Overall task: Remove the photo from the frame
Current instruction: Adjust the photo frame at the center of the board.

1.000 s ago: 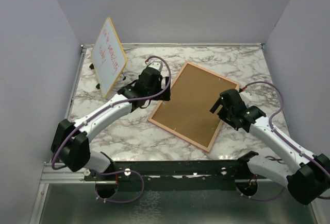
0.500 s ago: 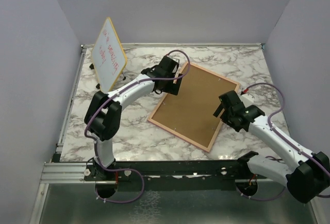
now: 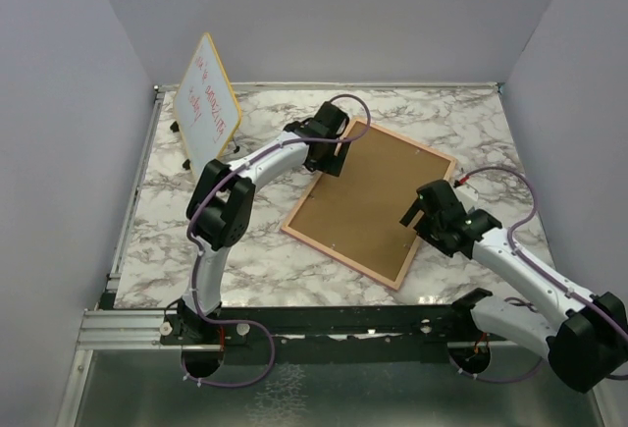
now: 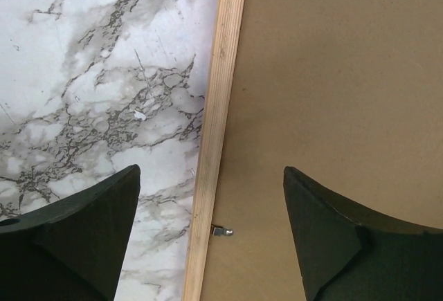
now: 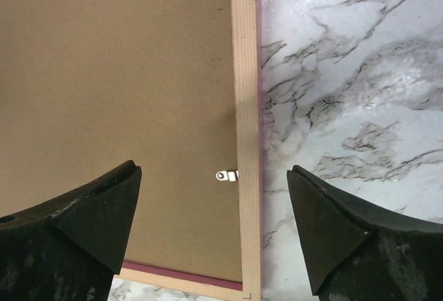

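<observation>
Spreading out white with grey veins as a marble-patterned surface [image 3: 461, 123]. Carrying the frame [image 3: 368, 201] near the middle, lying flat with its brown back up, turned askew to the edges. Also bearing a yellow-edged whiteboard [image 3: 208, 103] at the far left corner, standing tilted on small dark feet, apart from the frame.

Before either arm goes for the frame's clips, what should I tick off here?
1. Frame lying face down on the table: ok.
2. Left gripper open, straddling the frame's edge near the left clip: ok.
3. Right gripper open, over the right clip: ok.
4. Clips turned off the back: not ok, both lie over it.
5. Photo's state: cannot tell, hidden under the back.
</observation>
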Robot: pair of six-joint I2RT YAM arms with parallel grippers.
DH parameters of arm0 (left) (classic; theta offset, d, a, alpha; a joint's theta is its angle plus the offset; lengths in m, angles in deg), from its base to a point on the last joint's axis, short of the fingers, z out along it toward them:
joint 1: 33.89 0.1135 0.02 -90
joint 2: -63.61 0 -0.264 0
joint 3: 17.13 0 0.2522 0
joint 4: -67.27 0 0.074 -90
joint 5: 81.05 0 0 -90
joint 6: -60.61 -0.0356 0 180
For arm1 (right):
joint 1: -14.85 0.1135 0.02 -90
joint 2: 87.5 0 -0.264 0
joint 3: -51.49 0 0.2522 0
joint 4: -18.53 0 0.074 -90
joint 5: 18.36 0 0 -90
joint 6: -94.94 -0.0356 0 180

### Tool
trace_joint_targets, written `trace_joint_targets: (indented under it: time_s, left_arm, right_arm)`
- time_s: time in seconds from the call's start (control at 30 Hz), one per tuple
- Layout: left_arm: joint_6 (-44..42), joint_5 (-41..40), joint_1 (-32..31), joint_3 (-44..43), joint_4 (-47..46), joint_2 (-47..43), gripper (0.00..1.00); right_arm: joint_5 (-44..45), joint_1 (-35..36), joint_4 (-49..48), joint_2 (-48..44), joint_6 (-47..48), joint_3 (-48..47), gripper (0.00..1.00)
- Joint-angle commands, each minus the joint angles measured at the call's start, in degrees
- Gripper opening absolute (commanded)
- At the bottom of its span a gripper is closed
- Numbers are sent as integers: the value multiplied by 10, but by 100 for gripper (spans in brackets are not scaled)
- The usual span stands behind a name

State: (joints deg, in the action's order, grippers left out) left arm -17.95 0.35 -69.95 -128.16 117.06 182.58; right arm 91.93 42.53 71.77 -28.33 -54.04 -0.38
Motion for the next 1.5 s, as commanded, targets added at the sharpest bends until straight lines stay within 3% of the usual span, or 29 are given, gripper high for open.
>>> trace_joint_targets:
  time_s: [0.0, 0.33, 0.5, 0.7, 1.03, 1.33, 1.47]
  left_arm:
    - [-19, -23, 6, -27, 23, 17, 82]
    - [-23, 5, 13, -68, 29, 66, 78]
    - [-15, 11, 13, -80, 31, 83, 71]
    - [-19, 23, 14, -82, 31, 84, 63]
    - [-16, 44, 19, -75, 26, 82, 42]
    - [-1, 55, 25, -62, 12, 77, 39]
    - [0, 51, 26, -57, 8, 76, 32]
  right_arm:
    - [-11, -2, -32, -58, -29, 35, 92]
    - [-90, -2, -70, -98, 64, 45, 93]
    - [-136, -2, -122, -134, 78, 79, 93]
    - [-124, -2, -134, -149, 44, 124, 92]
    - [-148, -2, -124, -102, 36, 119, 91]
    - [-139, -2, -124, -147, 40, 132, 91]
    - [-137, -2, -123, -176, 42, 137, 91]
